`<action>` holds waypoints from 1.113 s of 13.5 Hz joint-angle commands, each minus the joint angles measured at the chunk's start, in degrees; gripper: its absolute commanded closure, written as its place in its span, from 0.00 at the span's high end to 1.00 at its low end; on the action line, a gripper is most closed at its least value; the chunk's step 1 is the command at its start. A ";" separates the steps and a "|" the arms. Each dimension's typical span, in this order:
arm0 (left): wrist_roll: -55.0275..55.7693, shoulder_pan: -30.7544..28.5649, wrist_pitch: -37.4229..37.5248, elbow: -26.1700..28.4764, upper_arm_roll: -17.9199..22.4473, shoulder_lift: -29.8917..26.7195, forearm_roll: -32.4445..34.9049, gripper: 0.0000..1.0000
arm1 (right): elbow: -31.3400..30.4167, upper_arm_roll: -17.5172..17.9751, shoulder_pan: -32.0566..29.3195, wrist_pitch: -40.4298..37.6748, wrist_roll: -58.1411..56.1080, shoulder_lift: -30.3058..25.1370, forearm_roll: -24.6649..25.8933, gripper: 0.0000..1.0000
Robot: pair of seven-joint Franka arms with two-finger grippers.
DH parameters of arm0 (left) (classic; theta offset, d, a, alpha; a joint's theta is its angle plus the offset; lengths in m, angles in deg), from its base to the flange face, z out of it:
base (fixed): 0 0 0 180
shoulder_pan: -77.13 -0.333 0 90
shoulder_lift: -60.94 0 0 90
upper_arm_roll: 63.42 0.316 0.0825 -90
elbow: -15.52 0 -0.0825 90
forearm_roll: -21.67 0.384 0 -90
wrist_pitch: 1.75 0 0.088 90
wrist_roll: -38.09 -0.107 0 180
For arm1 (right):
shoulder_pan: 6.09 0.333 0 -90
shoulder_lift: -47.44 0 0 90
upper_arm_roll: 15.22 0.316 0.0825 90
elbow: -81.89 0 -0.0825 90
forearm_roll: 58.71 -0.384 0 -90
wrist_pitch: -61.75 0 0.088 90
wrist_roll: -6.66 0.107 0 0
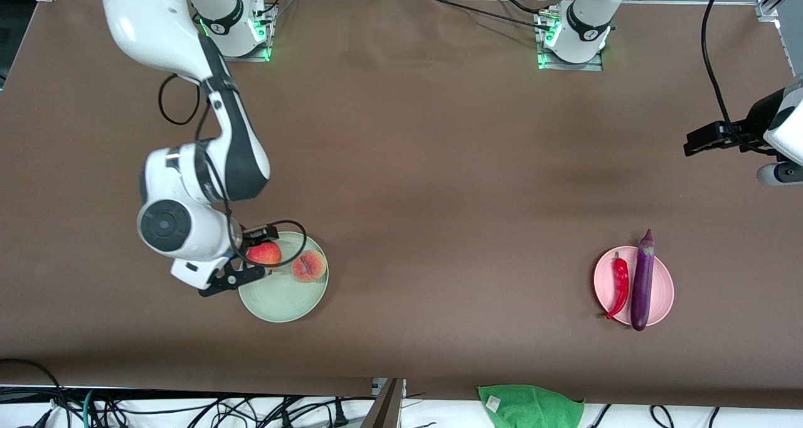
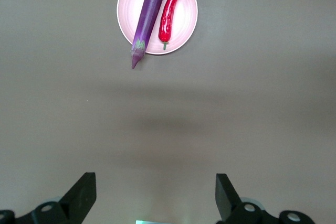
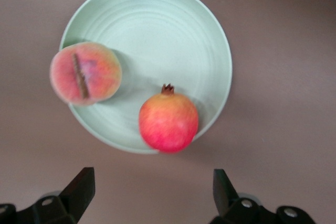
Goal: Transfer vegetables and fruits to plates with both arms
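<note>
The pale mint green plate [image 1: 282, 299] [image 3: 157, 30] holds both fruits: the red-orange one with a crown [image 1: 266, 252] [image 3: 168, 121] at its rim and the peach [image 1: 308, 266] [image 3: 85, 73] about a quarter of the way round the rim from it. My right gripper [image 1: 246, 258] [image 3: 152, 192] hangs open just above the red-orange fruit, with nothing between its fingers. The pale pink plate [image 1: 664, 296] [image 2: 184, 32] carries the purple eggplant [image 1: 642, 280] [image 2: 149, 17] and the red chili pepper [image 1: 620, 285] [image 2: 172, 11] side by side. My left gripper [image 1: 712, 139] [image 2: 156, 198] waits open and empty, high over bare table at the left arm's end.
A brown cloth covers the table. A green cloth [image 1: 530, 406] lies off the table's near edge, with cables [image 1: 188, 409] along that edge. The two arm bases [image 1: 241, 29] [image 1: 574, 36] stand at the table's back edge.
</note>
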 commanded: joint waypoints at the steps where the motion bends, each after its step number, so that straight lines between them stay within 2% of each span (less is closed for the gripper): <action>1: 0.32 0.24 1.46 -2.44 0.28 1.18 -1.04 1.00 | -0.79 0.06 -0.54 -3.15 -2.84 -5.01 0.79 0.99; 4: 0.32 0.24 1.46 -2.44 0.28 1.18 -1.03 1.00 | -0.96 -3.54 -1.16 -5.33 -8.90 -8.87 0.00 0.99; 5: 0.32 0.33 1.46 -2.44 0.28 1.18 -0.95 1.00 | -0.96 -3.55 -0.98 -10.39 -7.35 -10.63 0.00 0.99; 7: 0.41 0.59 1.46 -2.53 0.20 1.44 -1.04 1.00 | -2.88 -3.46 -0.89 -15.26 -2.17 -15.80 0.17 0.99; 11: 0.50 0.77 1.46 -2.62 0.11 1.53 -1.12 1.00 | -17.71 -3.46 -0.72 -13.44 0.56 -30.65 0.70 0.99; 13: 0.41 0.42 1.46 -2.62 0.11 1.53 -1.12 1.00 | -25.62 -2.67 -0.81 -12.56 6.26 -37.51 1.57 0.99; 14: 0.32 0.33 1.46 -2.62 0.11 1.53 -1.12 1.00 | -27.66 -1.80 -1.68 -11.51 7.33 -39.02 2.19 0.99; 15: 0.32 0.33 1.37 -2.62 0.11 1.53 -1.12 1.00 | -28.73 1.43 -5.60 -10.63 7.34 -39.99 2.28 0.99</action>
